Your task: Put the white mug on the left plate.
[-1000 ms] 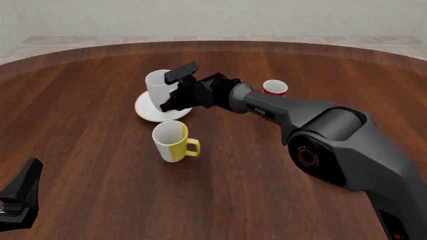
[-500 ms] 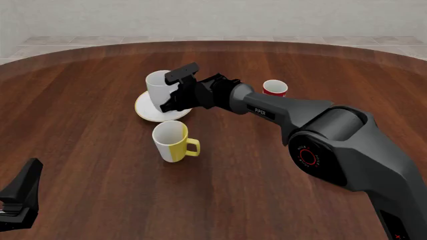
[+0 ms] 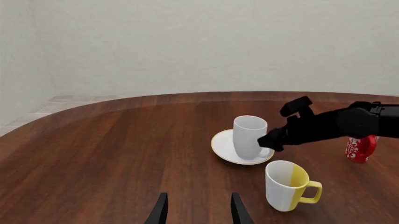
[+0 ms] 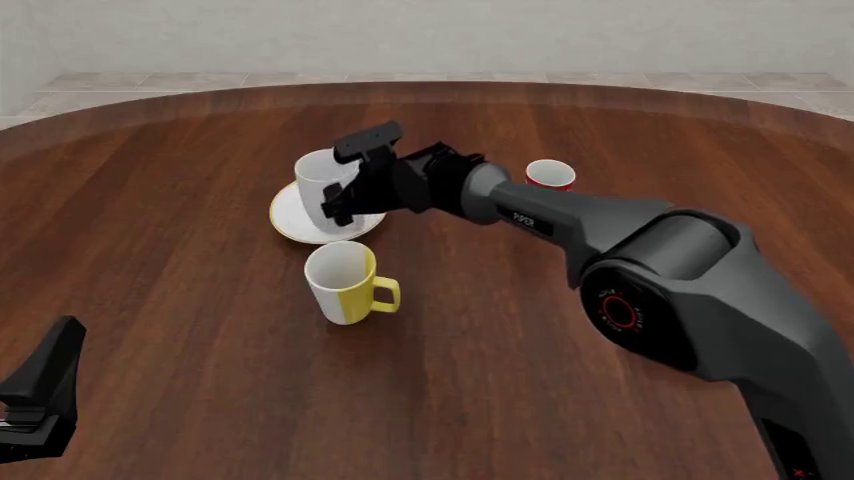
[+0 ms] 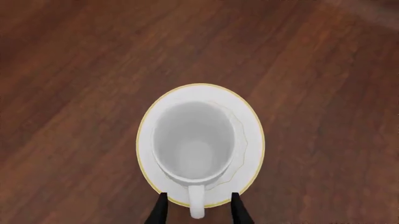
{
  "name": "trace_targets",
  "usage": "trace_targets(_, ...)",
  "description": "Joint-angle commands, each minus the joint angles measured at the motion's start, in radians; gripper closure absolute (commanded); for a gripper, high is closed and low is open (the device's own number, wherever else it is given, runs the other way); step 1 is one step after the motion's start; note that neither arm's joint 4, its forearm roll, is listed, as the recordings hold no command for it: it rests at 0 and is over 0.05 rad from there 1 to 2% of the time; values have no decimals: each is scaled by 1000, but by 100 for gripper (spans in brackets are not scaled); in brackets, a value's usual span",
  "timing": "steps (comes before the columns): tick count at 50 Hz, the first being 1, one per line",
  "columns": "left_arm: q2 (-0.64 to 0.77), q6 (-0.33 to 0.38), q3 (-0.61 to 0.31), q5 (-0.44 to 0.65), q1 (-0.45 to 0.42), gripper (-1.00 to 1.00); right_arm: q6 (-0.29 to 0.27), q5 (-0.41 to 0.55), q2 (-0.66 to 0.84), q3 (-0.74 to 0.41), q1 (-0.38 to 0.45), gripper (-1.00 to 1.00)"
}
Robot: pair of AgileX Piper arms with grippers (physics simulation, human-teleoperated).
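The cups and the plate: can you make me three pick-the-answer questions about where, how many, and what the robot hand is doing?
1. Where is the white mug?
A. on the small plate
B. on the bare table
C. inside the red cup

2. How many cups are on the table?
A. one
B. three
C. five

3. How is the right hand?
A. open, its fingers on either side of the mug's handle
B. shut on the yellow-handled mug
C. far away at the table's edge

Answers:
1. A, the right wrist view shows the mug inside the plate's yellow rim.
2. B, the white mug, the white-and-yellow mug and the red cup.
3. A, gaps show between both fingers and the handle.
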Motion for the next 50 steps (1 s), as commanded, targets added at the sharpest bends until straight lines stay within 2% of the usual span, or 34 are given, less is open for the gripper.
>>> trace_targets(1, 0, 0, 0, 0, 0, -100, 13, -4, -26, 21, 5, -100)
trace_targets(10, 0, 0, 0, 0, 0, -100, 21, -12, -71, 58, 6, -100)
trace_targets(23, 0, 0, 0, 0, 0, -100, 12, -55, -267, 229, 13, -100)
trace_targets(34, 0, 0, 0, 0, 0, -100, -40, -70, -637, 439, 36, -100)
trace_targets(39, 0, 0, 0, 0, 0, -100, -76, -39, -863, 530, 57, -100)
trace_targets(40, 0, 0, 0, 0, 0, -100, -76, -39, -864, 531, 57, -100)
trace_targets(41, 0, 0, 0, 0, 0, -100, -84, -26, -928, 557, 59, -100)
trace_targets(50, 0, 0, 0, 0, 0, -100, -123, 28, -1206, 648, 55, -100)
